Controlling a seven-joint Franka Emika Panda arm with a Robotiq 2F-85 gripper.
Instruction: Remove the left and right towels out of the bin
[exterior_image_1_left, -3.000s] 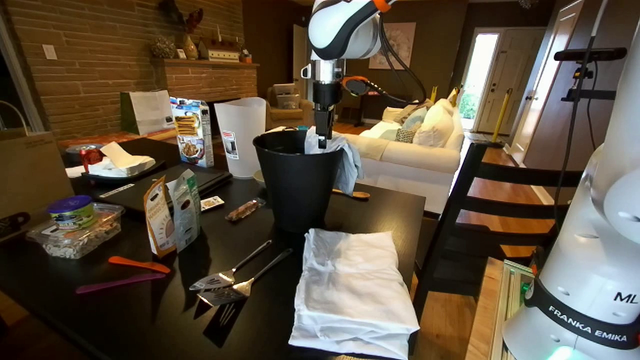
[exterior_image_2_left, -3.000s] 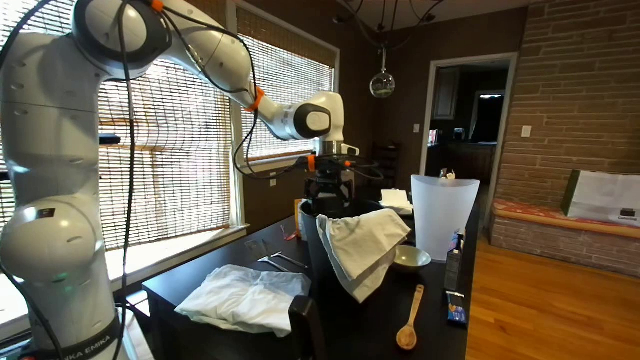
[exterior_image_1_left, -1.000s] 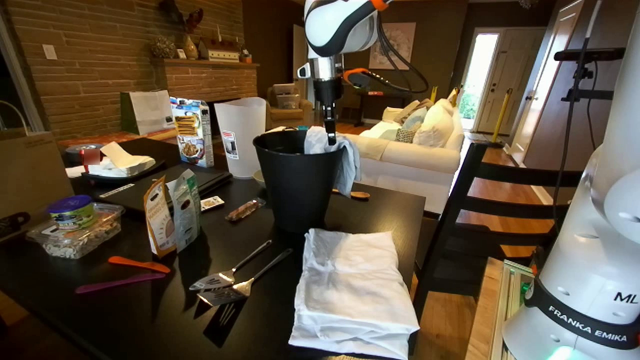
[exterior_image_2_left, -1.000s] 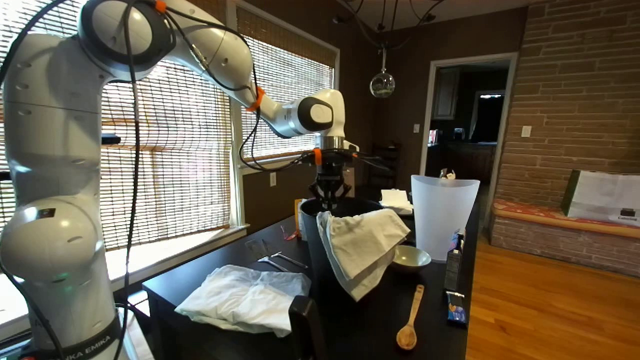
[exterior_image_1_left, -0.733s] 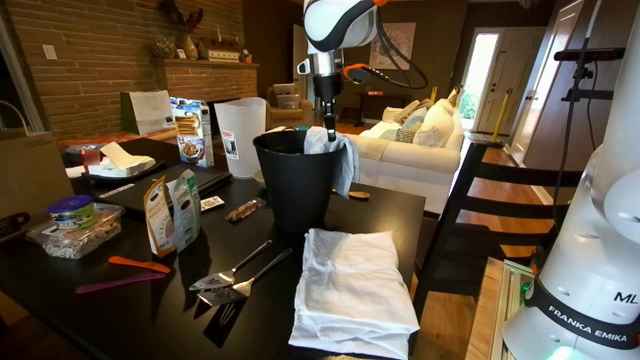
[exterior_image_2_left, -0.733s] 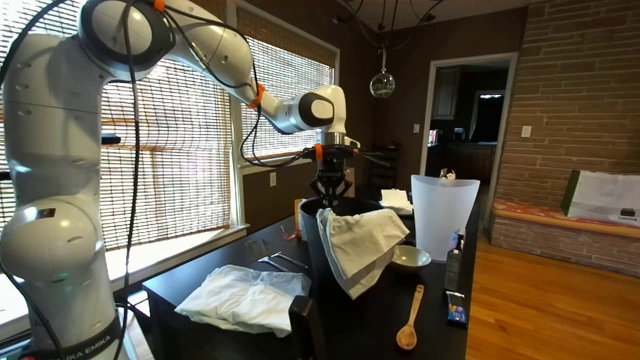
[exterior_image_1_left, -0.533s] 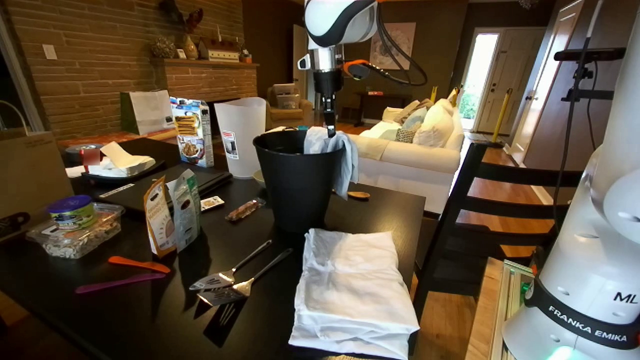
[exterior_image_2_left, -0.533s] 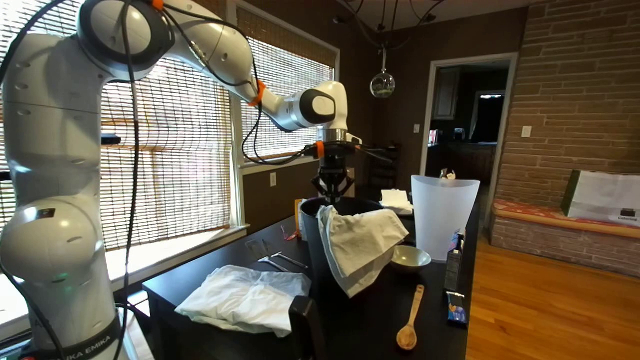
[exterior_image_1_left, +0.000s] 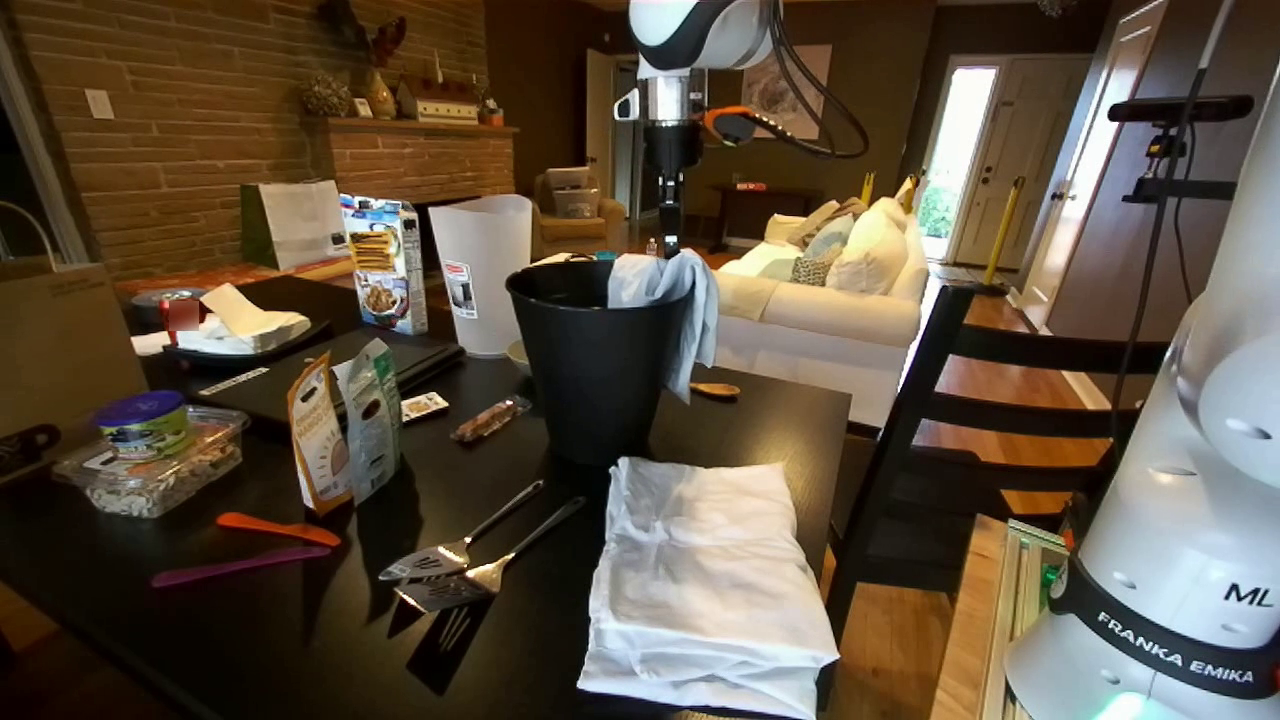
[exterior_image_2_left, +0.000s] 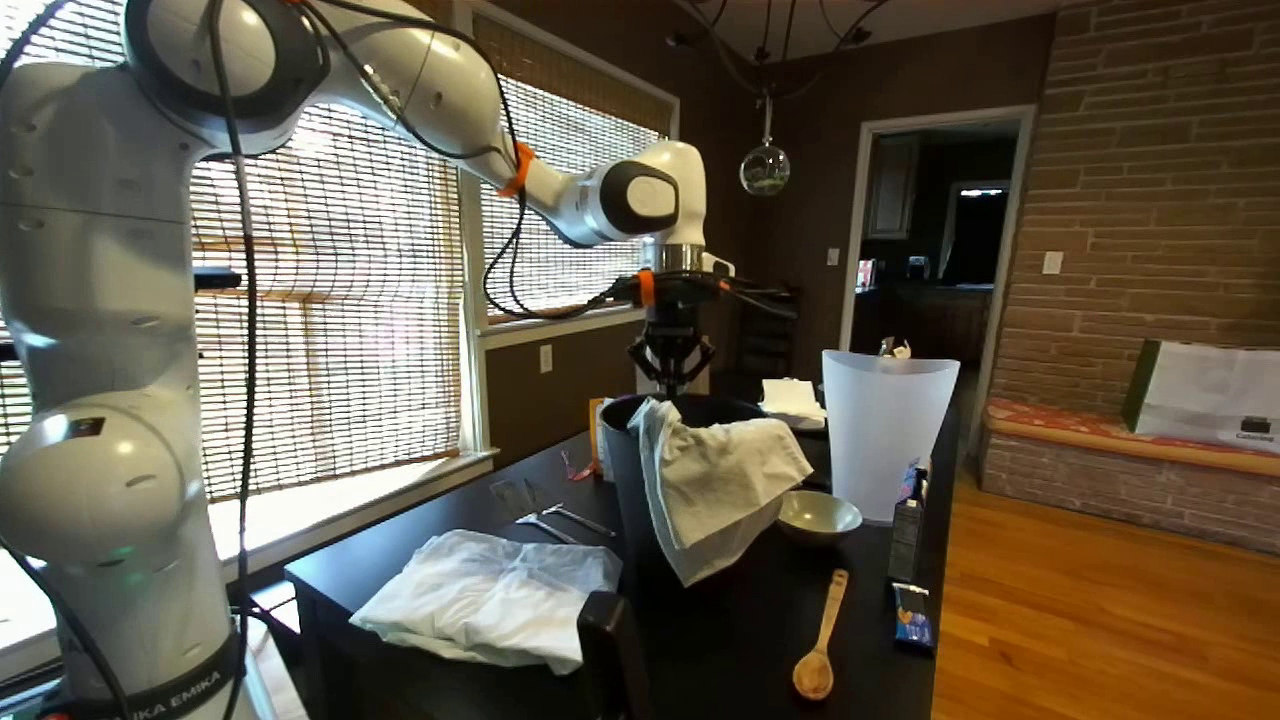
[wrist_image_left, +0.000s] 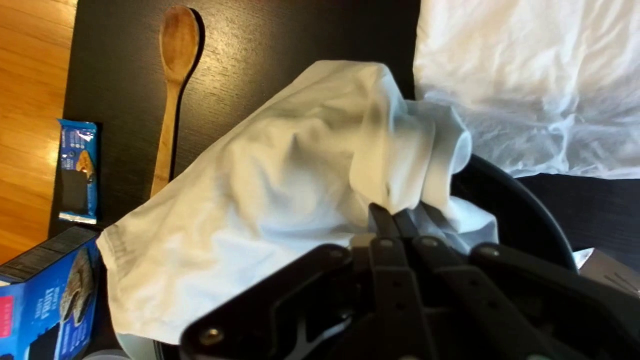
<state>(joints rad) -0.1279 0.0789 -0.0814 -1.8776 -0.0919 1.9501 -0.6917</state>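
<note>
Over the rim of the tall black bin (exterior_image_1_left: 600, 375) hangs a pale bluish-white towel (exterior_image_1_left: 692, 310), partly inside and partly down the outer wall. My gripper (exterior_image_1_left: 671, 246) points down just above that rim in both exterior views. In the wrist view its fingertips are nearly together, with a fold of the pale towel (wrist_image_left: 280, 185) pinched at them. A large plain white towel (exterior_image_1_left: 710, 580) lies folded on the table beside the bin, apart from the gripper. The bin's floor is hidden. Which towel counts as left or right I cannot tell.
Near the bin stand a tall translucent container (exterior_image_1_left: 485, 280) and a bowl (exterior_image_2_left: 818, 516). A wooden spoon (exterior_image_2_left: 815, 674) lies near the table edge. Two metal spatulas (exterior_image_1_left: 460, 560) and upright snack pouches (exterior_image_1_left: 345, 430) occupy the table's other side. A black chair (exterior_image_1_left: 1010, 410) backs the table.
My gripper has risen from bin-rim height to a little above it. The draped towel's top fold has lifted with it, and its hanging corner has shifted slightly. The folded white towel has stayed put.
</note>
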